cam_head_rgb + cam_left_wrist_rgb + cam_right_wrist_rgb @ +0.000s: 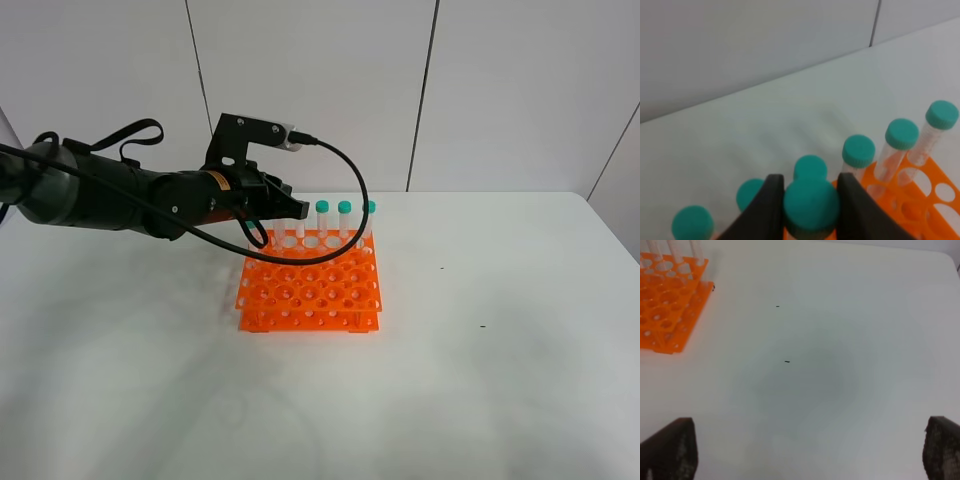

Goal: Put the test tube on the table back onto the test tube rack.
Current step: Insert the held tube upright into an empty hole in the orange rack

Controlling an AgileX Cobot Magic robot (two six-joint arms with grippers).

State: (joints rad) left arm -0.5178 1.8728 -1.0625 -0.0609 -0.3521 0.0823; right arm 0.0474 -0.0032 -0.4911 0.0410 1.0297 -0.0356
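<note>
Pinching test tube (811, 210) by cap, left claw (811, 186) above test tube rack (310, 295); right claw (807, 445) spread.

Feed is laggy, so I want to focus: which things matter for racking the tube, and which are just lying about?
In the job: tube gripped at its green cap by the left tool; orange rack.
Just lying about: other tubes standing in the rack; right tool, open over the table; dark specks.
</note>
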